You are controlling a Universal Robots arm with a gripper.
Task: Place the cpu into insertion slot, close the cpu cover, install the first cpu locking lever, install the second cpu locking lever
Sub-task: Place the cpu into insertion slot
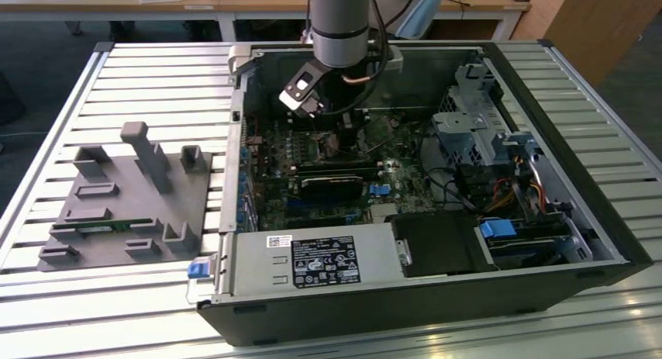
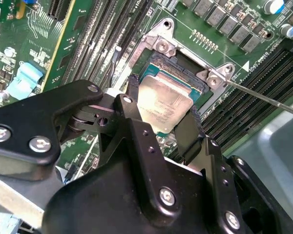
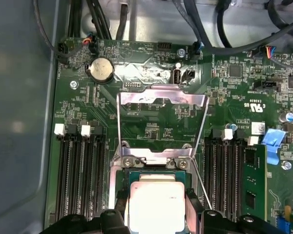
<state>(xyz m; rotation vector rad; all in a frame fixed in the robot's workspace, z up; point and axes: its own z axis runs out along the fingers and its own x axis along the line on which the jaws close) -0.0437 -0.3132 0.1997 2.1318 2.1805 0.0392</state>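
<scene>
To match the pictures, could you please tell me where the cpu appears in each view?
Second wrist view: cpu at the insertion slot, at the gripper.
First wrist view: cpu beside the open cpu cover.
Exterior view: too small to tell, under the gripper.
Shared landmark: memory slots.

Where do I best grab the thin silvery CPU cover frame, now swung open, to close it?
The thin silvery square cover frame is swung open, hinged at the small dark socket. Take its free crossbar, opposite the hinge, probably pinching across the thin plate from that far edge.
</scene>
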